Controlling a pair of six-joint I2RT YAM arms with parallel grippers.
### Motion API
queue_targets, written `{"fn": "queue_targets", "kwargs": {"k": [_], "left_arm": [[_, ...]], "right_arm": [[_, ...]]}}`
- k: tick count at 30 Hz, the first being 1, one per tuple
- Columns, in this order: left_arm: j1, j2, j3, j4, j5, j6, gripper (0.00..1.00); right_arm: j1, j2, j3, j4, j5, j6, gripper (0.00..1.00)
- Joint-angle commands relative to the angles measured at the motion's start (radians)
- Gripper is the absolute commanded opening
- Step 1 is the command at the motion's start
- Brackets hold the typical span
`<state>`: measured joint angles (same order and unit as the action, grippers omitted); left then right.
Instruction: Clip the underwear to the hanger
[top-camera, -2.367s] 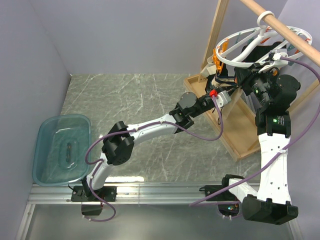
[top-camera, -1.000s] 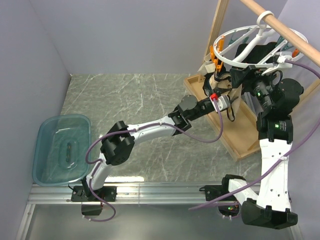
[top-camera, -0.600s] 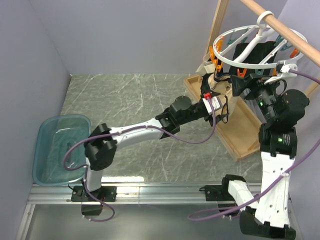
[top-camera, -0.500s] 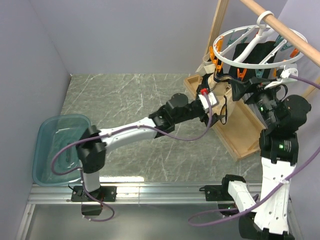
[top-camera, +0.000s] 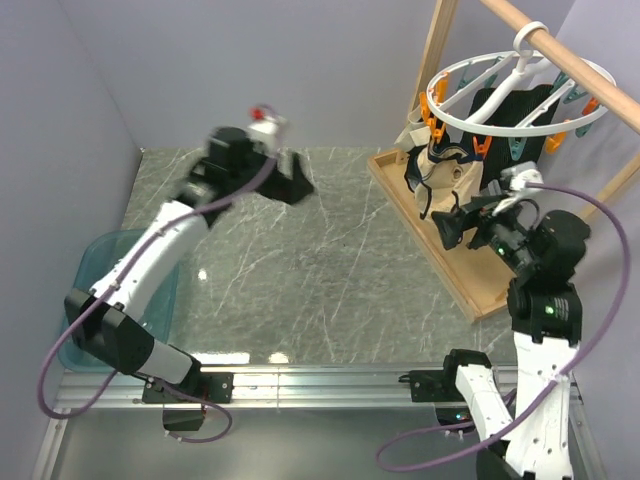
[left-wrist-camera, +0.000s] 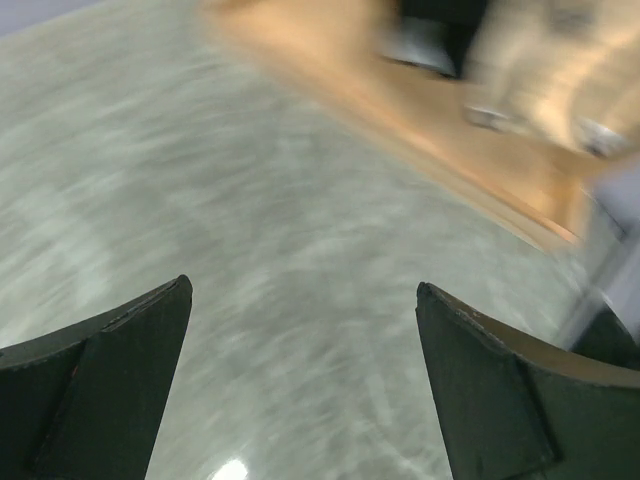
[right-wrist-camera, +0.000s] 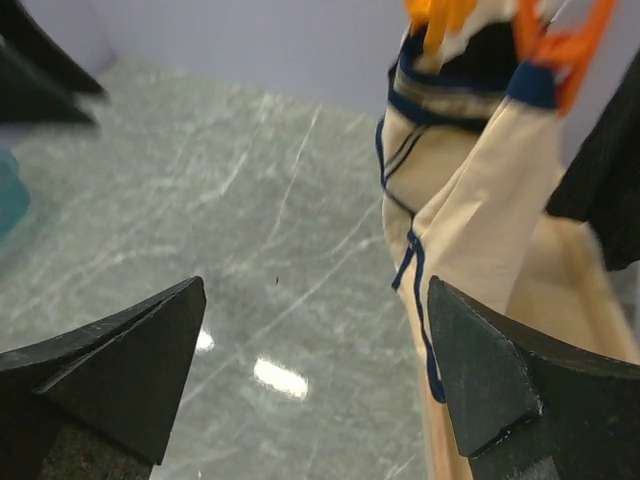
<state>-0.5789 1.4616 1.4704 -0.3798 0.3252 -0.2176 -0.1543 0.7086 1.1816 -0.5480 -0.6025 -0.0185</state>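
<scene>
Under the white ring hanger (top-camera: 500, 127), at the table's far right, the underwear (right-wrist-camera: 470, 210) hangs by its waistband from two orange clips (right-wrist-camera: 436, 14), over the wooden frame base (top-camera: 470, 270). It looks clipped already, so the task is likely done.

- **Right gripper** (right-wrist-camera: 316, 290): jaws spread wide and holding nothing. It sits near the fabric, not touching.
- **Left gripper** (left-wrist-camera: 302, 300): jaws also spread and empty. It is over the left-centre marble, well apart from the hanger, and its view is blurred.
- **Handling:** thin beige cloth with navy trim. Judged light, limp and not fragile, and it would fold and swing if nudged.
- **Where to grip:** best on the trimmed waistband edge just beside a clip, where the layers are thicker. The loose lower body would only bunch up.
- **Nearby:** a black garment (right-wrist-camera: 610, 170) hangs just beside it, so a grab too far right could catch that.
</scene>
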Motion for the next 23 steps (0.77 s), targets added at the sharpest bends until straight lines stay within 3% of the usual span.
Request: {"fn": "queue_targets", "kwargs": {"k": [1,2,4,7,11,17,23], "left_arm": [[0.209,-0.046,0.054,-0.23,0.139,-0.029,0.99],[0.297,-0.026,0.063,-0.276,0.161,-0.005,0.99],[0.361,-0.033,0.038,-0.327,0.144,0.015,0.99],[0.438,-0.119,-0.064,-0.275,0.043,0.038,0.99],[0.444,-0.164,-0.157,-0.243,-0.061,0.057,0.99],[0.444,-0.248,-0.318,-0.159,-0.084,0.057,0.99],[0.444,-0.277,-0.352,-0.139,-0.084,0.093,0.99]], "right_arm": [[0.053,0.046,-0.081,-0.021,0.016,-0.067,0.98],[0.077,0.054,-0.106,-0.009,0.041,-0.073,0.98],[0.148,0.058,-0.176,0.034,0.116,-0.081,0.99],[0.211,0.071,-0.256,0.072,0.18,-0.081,0.99],[0.223,0.046,-0.33,0.089,0.214,-0.086,1.0],[0.226,-0.026,-0.411,0.071,0.24,-0.087,1.0],[0.219,-0.089,-0.432,0.056,0.276,-0.075,1.0]]}}
